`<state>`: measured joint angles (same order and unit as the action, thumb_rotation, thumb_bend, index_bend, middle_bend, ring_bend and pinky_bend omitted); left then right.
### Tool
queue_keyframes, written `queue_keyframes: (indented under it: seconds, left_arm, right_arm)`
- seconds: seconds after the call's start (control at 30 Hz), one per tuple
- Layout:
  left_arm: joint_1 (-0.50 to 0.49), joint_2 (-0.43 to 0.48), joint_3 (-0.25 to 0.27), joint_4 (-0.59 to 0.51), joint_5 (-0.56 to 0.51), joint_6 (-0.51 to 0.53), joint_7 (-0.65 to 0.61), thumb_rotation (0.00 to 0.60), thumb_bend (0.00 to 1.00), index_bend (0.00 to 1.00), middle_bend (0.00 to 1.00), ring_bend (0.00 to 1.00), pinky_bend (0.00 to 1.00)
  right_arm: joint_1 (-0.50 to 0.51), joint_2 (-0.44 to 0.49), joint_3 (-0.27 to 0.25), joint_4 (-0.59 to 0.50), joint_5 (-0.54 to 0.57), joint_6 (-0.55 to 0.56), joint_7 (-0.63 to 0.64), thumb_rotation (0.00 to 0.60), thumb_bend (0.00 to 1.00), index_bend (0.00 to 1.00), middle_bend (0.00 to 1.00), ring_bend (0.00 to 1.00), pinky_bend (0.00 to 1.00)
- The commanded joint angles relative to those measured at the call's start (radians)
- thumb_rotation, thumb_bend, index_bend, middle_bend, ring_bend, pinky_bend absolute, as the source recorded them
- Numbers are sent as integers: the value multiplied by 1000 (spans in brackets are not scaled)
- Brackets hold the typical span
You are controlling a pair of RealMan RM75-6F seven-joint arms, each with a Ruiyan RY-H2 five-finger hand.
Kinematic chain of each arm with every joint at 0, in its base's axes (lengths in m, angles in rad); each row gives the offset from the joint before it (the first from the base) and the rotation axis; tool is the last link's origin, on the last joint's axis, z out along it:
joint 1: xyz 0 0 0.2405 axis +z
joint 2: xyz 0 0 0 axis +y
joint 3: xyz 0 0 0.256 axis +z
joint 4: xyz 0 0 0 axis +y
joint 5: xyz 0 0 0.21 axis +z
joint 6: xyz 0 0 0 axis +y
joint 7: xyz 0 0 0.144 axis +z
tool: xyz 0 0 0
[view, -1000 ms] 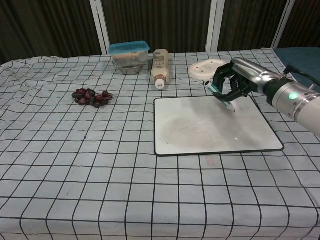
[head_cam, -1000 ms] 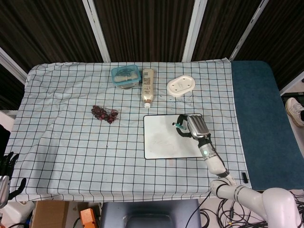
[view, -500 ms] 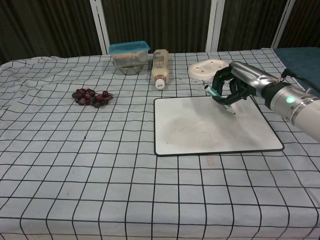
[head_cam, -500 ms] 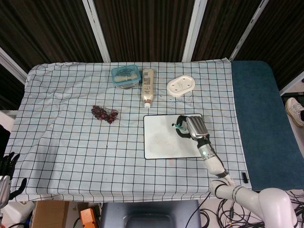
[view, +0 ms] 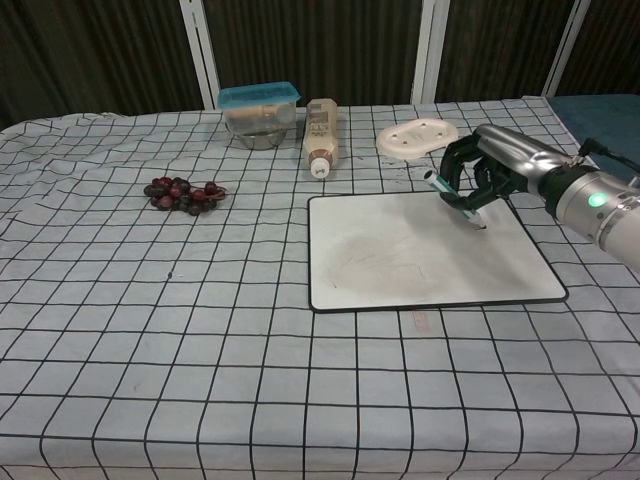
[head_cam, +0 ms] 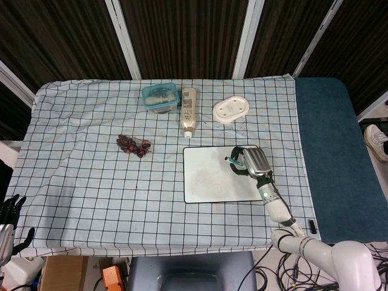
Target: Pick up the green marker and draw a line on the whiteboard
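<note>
Nearest, at the camera-side table edge well to the left of the whiteboard [view: 425, 250], the left hand [head_cam: 8, 212] hangs idle in the head view; its fingers look apart and hold nothing. Over the whiteboard's far right corner, the right hand [view: 478, 175] has its fingers curled around the green marker [view: 452, 197], which slants down with its tip at or just above the white surface; whether it actually touches cannot be told. So the pickup is done. As for the line, the board shows only faint grey smudging near its middle and no clear green stroke, so the drawing seems yet to be made, or barely started at the corner. Beyond the whiteboard's far edge lie a white oval dish [view: 417, 138] to the right, a bottle [view: 321, 132] on its side, and a teal-lidded container [view: 260, 113]. Left of the whiteboard, a bunch of dark grapes [view: 183, 193] rests on the checked cloth [view: 150, 330].
</note>
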<state>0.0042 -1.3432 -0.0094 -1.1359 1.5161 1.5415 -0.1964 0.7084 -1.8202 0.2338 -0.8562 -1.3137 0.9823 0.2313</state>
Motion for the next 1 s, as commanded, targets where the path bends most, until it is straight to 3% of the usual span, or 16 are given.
queue_keyframes:
  seconds: [0.03, 0.53, 1.0]
  left_arm:
    - [0, 1, 0, 0, 0, 0, -2, 600, 386, 0, 0, 0, 41]
    - [2, 1, 1, -2, 0, -1, 1, 600, 387, 0, 0, 0, 41]
    - [2, 0, 2, -2, 5, 2, -1, 600, 386, 0, 0, 0, 40]
  right_arm:
    - [-5, 4, -3, 7, 0, -1, 6, 600, 347, 1000, 726, 731, 782]
    - [-28, 23, -19, 52, -23, 16, 59, 600, 347, 1000, 726, 731, 783]
    - [-40, 75, -39, -107, -64, 61, 35, 600, 347, 1000, 728, 732, 786]
